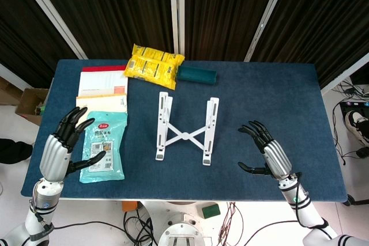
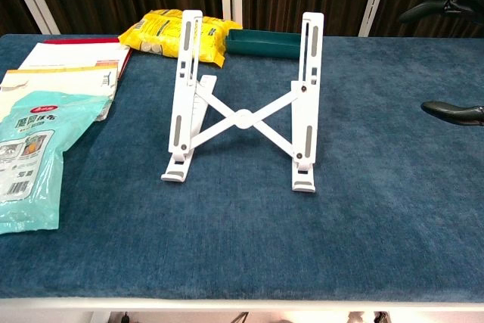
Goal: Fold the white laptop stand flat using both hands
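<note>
While untouched on the table [image 1: 277, 90], one white laptop stand [image 1: 184, 129] between two empty, spread hands: left hand [image 1: 66, 142], right hand [image 1: 266, 150].

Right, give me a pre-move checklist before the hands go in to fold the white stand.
1. Laptop stand unfolded, rails raised, standing on its feet: ok, ready to fold.
2. Left hand holding nothing, fingers spread: ok.
3. Right hand holding nothing, fingers apart: ok.
4. Hands on either side of the stand, not touching it: ok.
5. Left hand's path: teal packet lies between it and the stand, under its fingertips: not ok.
6. Green box and yellow packet lie behind the stand, apart from it: ok.
</note>
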Controlling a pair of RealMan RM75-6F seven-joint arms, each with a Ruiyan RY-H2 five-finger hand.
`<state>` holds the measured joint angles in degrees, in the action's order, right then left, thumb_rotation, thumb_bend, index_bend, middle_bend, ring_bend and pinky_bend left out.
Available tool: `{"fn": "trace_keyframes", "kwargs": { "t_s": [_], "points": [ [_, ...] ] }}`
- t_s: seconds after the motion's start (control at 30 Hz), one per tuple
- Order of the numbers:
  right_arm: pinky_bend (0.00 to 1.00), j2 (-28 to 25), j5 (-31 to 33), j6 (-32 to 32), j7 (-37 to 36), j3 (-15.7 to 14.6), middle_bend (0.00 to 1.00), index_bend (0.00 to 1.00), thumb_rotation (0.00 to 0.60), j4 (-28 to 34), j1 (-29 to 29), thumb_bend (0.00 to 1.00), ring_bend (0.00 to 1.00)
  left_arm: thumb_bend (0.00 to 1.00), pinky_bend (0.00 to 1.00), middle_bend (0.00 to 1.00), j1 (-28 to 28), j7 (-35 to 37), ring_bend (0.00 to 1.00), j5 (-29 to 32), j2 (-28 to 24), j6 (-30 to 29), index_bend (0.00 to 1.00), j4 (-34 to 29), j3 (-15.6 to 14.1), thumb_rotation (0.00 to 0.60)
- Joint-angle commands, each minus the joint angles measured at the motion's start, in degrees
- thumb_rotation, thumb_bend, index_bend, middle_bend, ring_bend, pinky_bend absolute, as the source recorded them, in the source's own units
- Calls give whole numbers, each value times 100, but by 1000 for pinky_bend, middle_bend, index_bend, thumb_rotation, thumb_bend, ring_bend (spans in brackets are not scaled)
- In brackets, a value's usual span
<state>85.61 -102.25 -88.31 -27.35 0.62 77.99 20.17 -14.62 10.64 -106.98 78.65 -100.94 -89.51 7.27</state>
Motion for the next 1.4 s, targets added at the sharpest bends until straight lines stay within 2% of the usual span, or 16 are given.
{"fn": "trace_keyframes", "kwargs": {
  "t_s": [0.03, 0.17, 0.33, 0.5, 0.67, 0.77, 1.03, 1.17, 1.3, 1.4],
  "points": [
    [45, 5, 14, 25, -9, -6, 214, 67, 600, -6, 19, 176, 30, 130, 158, 52, -7, 11, 28, 33, 1, 0, 162, 18, -10, 600],
    [45, -33, 81, 139, -38, -5, 214, 67, 600, 30, 73, 176, 30, 129, 158, 51, -8, 24, 28, 151, -31, 62, 163, 37, -37, 600],
    [45, -517, 326, 647, 89, 72, 214, 67, 600, 317, 282, 176, 30, 129, 158, 52, 113, -335, 28, 543, -389, 491, 172, -157, -228, 600],
    [46, -1382, 916, 1769, -145, 163, 201, 61, 600, 870, 668, 176, 30, 129, 158, 52, 316, -634, 28, 1118, -798, 946, 187, -413, -448, 600],
    [45, -1774, 1475, 2886, -877, 288, 202, 61, 600, 782, 1116, 169, 31, 129, 158, 52, 539, -623, 28, 1547, -930, 1079, 188, -421, -567, 600],
    [46, -1708, 1695, 3486, -1099, 349, 204, 61, 600, 444, 1395, 143, 31, 129, 159, 52, 661, -547, 28, 1705, -943, 1051, 189, -371, -584, 600],
    [44, -1198, 2026, 4407, -1579, 582, 196, 60, 600, -190, 1955, 20, 30, 128, 159, 52, 781, -462, 28, 1815, -890, 1040, 188, -270, -577, 600],
    [18, -992, 2073, 4898, -2094, 749, 166, 60, 600, -297, 2325, 0, 17, 129, 159, 52, 784, -476, 28, 1827, -905, 1083, 189, -298, -563, 600],
    [0, -766, 1843, 5225, -2767, 829, 162, 58, 600, -374, 2699, 0, 17, 128, 159, 52, 797, -465, 28, 1832, -917, 1102, 188, -321, -549, 600],
    [0, -672, 1698, 5425, -3565, 866, 162, 58, 600, -367, 2921, 0, 17, 128, 159, 52, 816, -472, 28, 1838, -939, 1120, 188, -336, -556, 600]
  ]
}}
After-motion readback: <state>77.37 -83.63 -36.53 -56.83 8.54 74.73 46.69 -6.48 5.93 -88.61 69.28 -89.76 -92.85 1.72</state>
